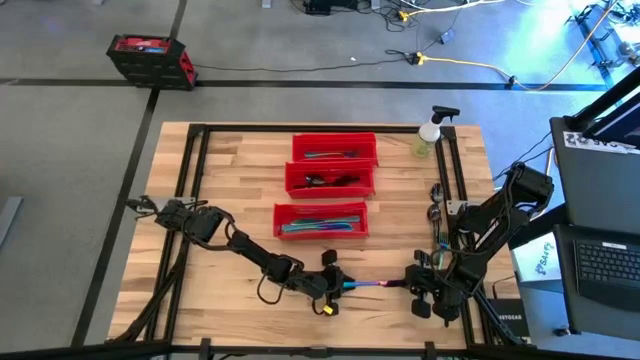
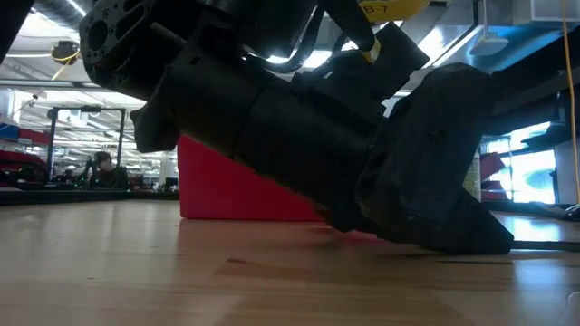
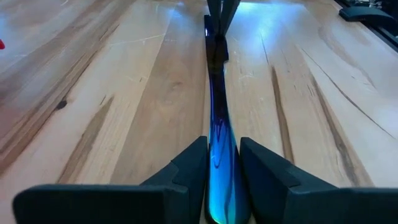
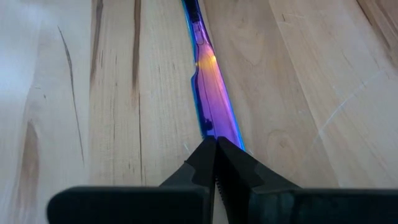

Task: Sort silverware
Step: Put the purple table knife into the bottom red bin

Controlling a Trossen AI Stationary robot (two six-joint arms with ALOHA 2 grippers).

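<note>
On the floor beyond the worktop's (image 1: 240, 170) far left corner sits a black crate (image 1: 150, 60) with red contents. On the wood, the left arm reaches from the left edge across to the near middle, lying low and stretched out. Its left gripper (image 1: 338, 284) has its two fingers (image 3: 186, 171) clamped on either side of one end of a slim iridescent knife (image 1: 375, 284); the left wrist view shows the blue handle end (image 3: 221, 162) squeezed between them.

Farther back, in the middle, three red bins stand in a row from far to near: the far bin (image 1: 335, 147) holds a few blue-teal pieces, the middle bin (image 1: 329, 178) holds a few dark pieces, and the near bin (image 1: 321, 219) holds blue-teal pieces. In the low view the arm's dark bulk blocks most of the scene, with one red bin wall (image 2: 236, 195) showing behind it.

The knife lies level just above or on the wood, running left to right between the two grippers, near the worktop's near edge. Its purple end (image 4: 214, 93) meets the right gripper (image 1: 420, 282), whose fingers (image 4: 202, 158) are pinched fully together at its tip.

The right arm folds back from there toward the right edge. Beside it lie a few loose utensils (image 1: 437, 205), and a clear spray bottle (image 1: 430, 135) stands at the far right corner.
</note>
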